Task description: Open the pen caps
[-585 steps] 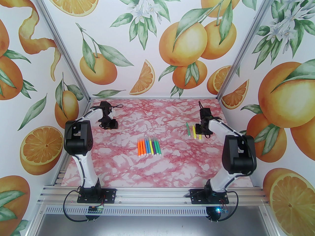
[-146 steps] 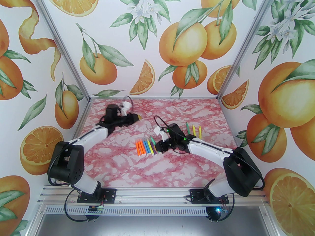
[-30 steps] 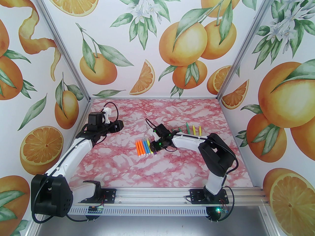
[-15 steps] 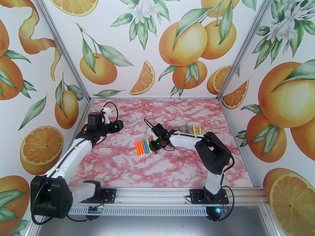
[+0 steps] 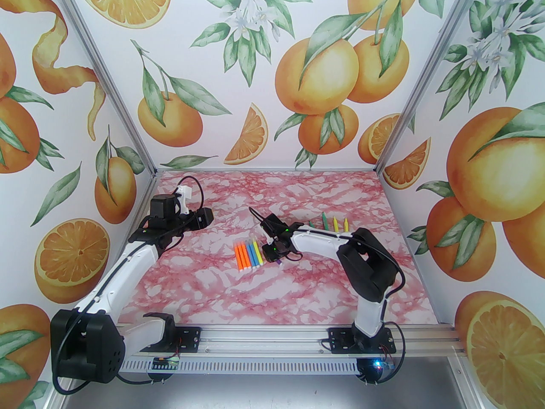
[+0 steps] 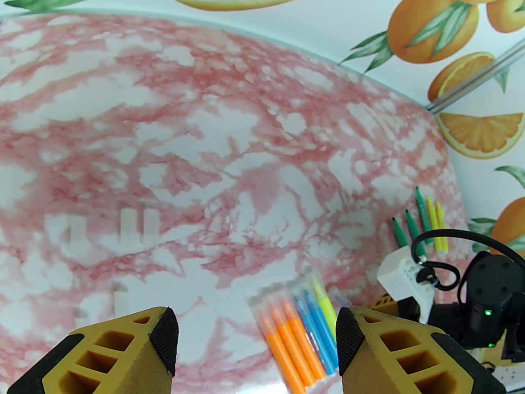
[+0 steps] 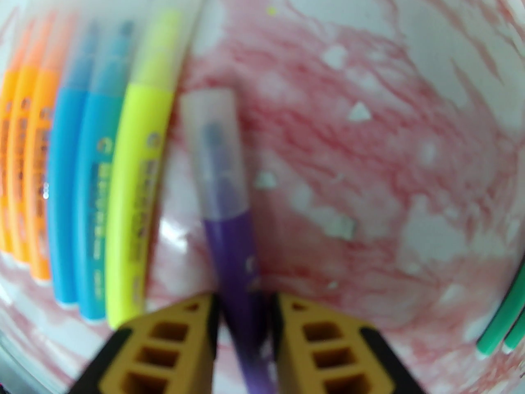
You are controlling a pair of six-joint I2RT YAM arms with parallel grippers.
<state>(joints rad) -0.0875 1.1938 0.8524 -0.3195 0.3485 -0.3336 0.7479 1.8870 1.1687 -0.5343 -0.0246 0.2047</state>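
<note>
Several short pens (image 5: 248,254) lie side by side at the table's middle: orange, blue, then yellow, each with its translucent pen cap (image 7: 164,35) pointing to the back. My right gripper (image 5: 272,257) is just right of that row. In the right wrist view its yellow fingers (image 7: 192,331) press both sides of a purple pen (image 7: 231,253), whose clear cap (image 7: 213,138) is still on. My left gripper (image 5: 206,217) hovers at the back left, and its jaws (image 6: 257,326) stand wide open with nothing between them.
A few green and yellow pens (image 5: 335,225) lie at the back right, behind my right forearm. They also show in the left wrist view as the pens (image 6: 422,220) near the table's right edge. Pink marbled tabletop (image 5: 264,296) stretches bare towards the near rail.
My right gripper has narrowed onto the purple pen and drawn it slightly right, away from the yellow pen. The left arm has hardly moved and stays open.
</note>
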